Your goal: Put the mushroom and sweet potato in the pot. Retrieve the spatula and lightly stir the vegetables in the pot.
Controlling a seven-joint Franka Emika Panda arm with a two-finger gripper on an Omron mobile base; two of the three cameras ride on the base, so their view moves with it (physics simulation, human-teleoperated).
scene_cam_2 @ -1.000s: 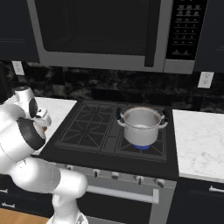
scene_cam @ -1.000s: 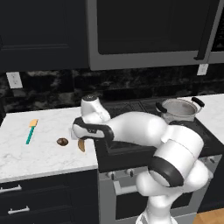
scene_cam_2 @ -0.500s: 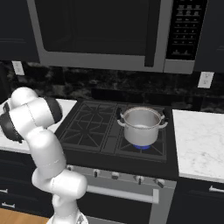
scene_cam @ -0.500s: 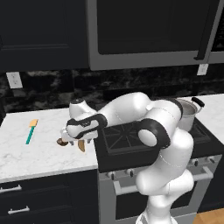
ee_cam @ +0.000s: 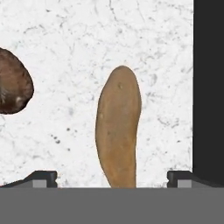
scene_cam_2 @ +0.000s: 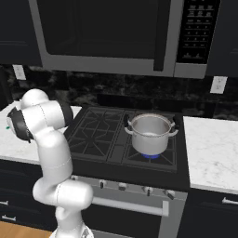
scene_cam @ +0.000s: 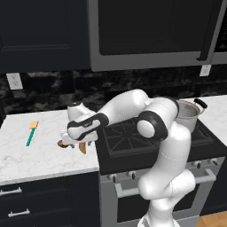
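The orange-brown sweet potato (ee_cam: 118,131) lies lengthwise on the white marble counter, between my gripper's (ee_cam: 111,178) two fingertips (ee_cam: 41,177), which stand wide apart and open just above it. To its left lies the dark-brown mushroom (ee_cam: 13,87), outside the fingers. In the left base view my gripper (scene_cam: 76,142) hangs low over the sweet potato (scene_cam: 82,148) and the mushroom (scene_cam: 62,144), near the stove's left edge. The teal-handled spatula (scene_cam: 32,133) lies further left on the counter. The silver pot (scene_cam_2: 149,134) stands on the stove's right front burner, also seen as the pot (scene_cam: 188,114).
The black stove (scene_cam_2: 107,139) borders the counter (scene_cam: 40,155) right beside the sweet potato; its dark edge (ee_cam: 209,87) fills the right of the hand view. A microwave (scene_cam_2: 107,37) hangs above the stove. A lit blue flame (scene_cam_2: 149,155) shows under the pot.
The hand has swung left and come down over the two vegetables while the elbow rose. The jaws have stayed open. Nothing on the counter has moved.
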